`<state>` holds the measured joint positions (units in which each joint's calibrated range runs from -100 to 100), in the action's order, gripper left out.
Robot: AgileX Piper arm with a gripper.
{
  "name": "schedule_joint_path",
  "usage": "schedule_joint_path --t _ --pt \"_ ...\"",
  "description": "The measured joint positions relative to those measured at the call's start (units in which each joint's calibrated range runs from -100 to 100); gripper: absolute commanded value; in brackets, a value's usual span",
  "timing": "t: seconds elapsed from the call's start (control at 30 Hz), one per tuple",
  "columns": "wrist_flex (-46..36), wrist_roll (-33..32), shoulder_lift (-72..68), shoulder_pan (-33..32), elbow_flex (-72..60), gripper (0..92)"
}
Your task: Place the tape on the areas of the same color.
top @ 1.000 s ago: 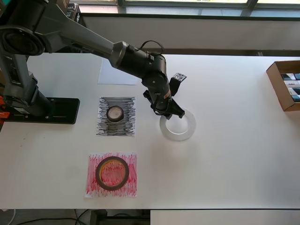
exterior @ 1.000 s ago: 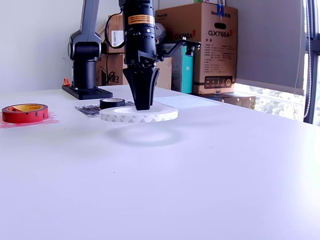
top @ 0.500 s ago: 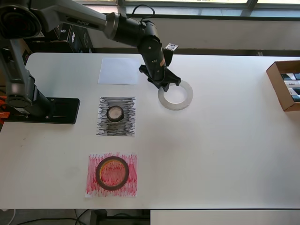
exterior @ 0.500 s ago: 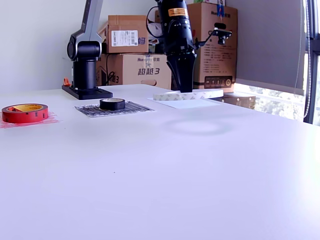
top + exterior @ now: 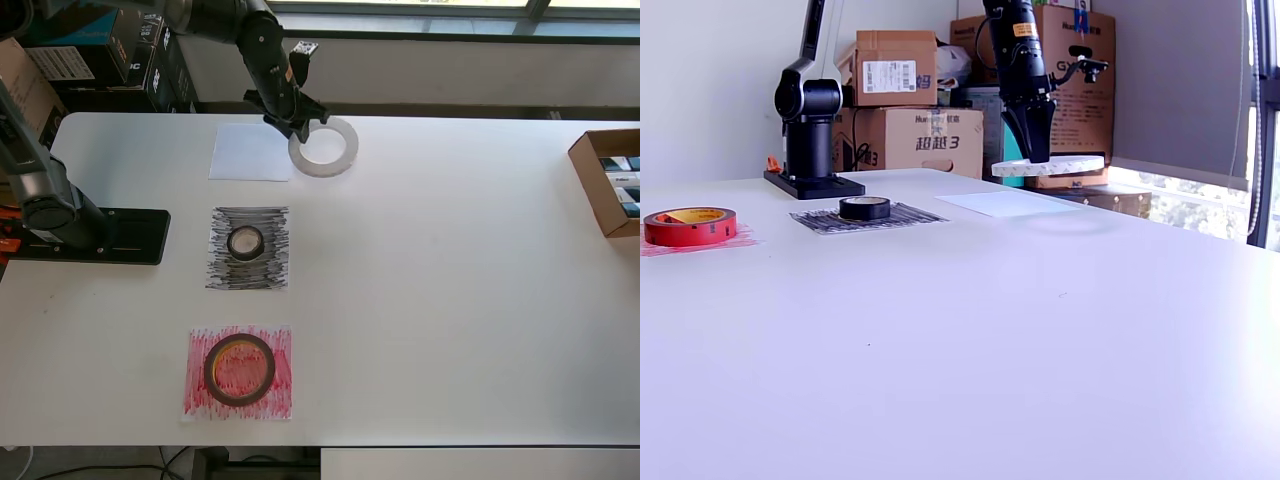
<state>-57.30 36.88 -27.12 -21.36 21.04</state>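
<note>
Your claw (image 5: 297, 131) pinches the rim of the white ring (image 5: 324, 147), seemingly light and stiff, held aloft upper centre, beside the white sheet (image 5: 250, 152).

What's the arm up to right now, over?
Gripper shut on white tape ring, held above the table. White sheet bare, beside the ring in overhead view. Black roll and red roll on matching sheets. Nothing in the way.
</note>
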Motion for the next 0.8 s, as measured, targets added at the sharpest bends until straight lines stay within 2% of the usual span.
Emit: schedule_joint_path --t 0.53,0.8 --pt "15.3 -23.6 6.7 -5.6 11.2 0.1" --pt "20.8 -33.2 11.1 -8.3 18.2 0.1"
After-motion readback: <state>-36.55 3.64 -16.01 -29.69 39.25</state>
